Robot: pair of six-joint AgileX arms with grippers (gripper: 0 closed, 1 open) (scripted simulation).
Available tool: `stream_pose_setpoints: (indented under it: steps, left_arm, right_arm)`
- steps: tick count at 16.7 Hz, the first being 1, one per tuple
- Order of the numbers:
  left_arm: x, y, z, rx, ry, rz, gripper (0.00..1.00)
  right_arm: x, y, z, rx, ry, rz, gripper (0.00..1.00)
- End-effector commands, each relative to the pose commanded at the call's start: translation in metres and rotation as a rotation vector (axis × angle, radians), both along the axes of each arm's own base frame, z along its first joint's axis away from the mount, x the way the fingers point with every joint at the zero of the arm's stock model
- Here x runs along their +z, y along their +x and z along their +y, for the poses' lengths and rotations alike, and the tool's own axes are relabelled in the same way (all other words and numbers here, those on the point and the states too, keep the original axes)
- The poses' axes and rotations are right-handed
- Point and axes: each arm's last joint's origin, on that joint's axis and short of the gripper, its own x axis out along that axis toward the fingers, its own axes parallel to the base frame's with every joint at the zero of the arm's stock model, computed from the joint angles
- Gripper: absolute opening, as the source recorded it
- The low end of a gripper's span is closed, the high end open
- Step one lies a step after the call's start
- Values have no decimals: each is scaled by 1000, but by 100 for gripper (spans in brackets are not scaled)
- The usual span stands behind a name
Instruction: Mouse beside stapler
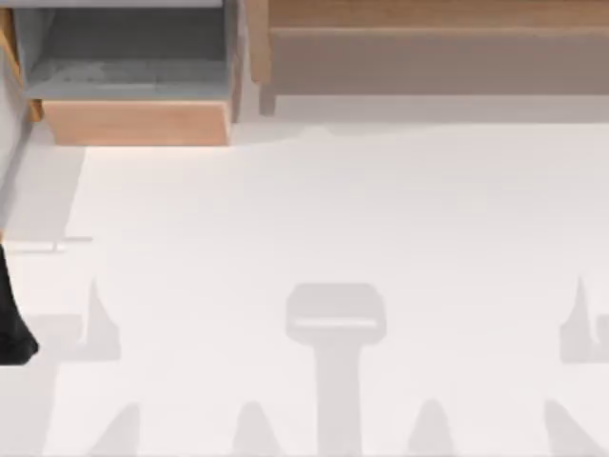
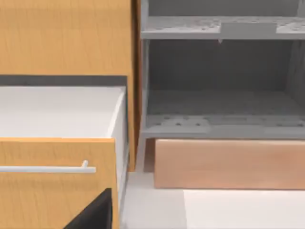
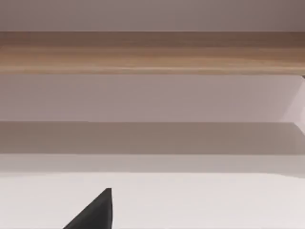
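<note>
Our left gripper shows as one dark tip low in the left wrist view, and we cannot tell whether its jaws are apart or together. Just beside that tip stands an orange drawer front with a pale bar handle, pulled out of the cabinet. Ahead of the jaws and off to the other side is a grey shelf compartment above a light wooden base. From above, the left arm sits at the left edge of the white surface. Our right gripper likewise shows as one dark tip over the surface, facing a long wooden ledge well ahead; again we cannot tell how the jaws stand. We cannot tell where the mouse and the stapler lie.
</note>
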Motion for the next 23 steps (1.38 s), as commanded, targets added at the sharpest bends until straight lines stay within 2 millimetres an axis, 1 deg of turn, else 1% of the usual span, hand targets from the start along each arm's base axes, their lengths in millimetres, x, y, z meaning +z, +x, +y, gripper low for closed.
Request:
stream_pose_setpoints:
  steps: [3,5,6,9,12,14,15,17,18,20,21,23]
  left_arm:
    - [2,0,0,5,4,6,100]
    - [11,0,3,27,25,36,100]
    - [19,1,4,44,42,61,100]
    - [53,7,11,97,104,164,100]
    - [100,26,22,135,171,304,100]
    - [132,49,32,146,213,413,100]
    - [147,64,39,147,231,473,100]
    - [171,99,54,135,262,601,100]
    - [179,120,64,122,274,667,100]
    - [186,165,84,86,290,804,100]
    - [184,189,95,63,294,872,100]
    - [170,235,118,8,297,1004,100]
  right_arm:
    - [0,0,0,0,0,0,100]
    - [0,0,0,0,0,0,100]
    - [0,0,0,0,0,0,100]
    - [0,0,0,0,0,0,100]
    - [0,0,0,0,0,0,100]
    - [0,0,0,0,0,0,100]
    - [0,0,0,0,0,0,100]
    - [0,0,0,0,0,0,100]
    - [0,0,0,0,0,0,100]
    - [0,0,0,0,0,0,100]
    - [0,0,0,0,0,0,100]
    - [0,0,0,0,0,0,100]
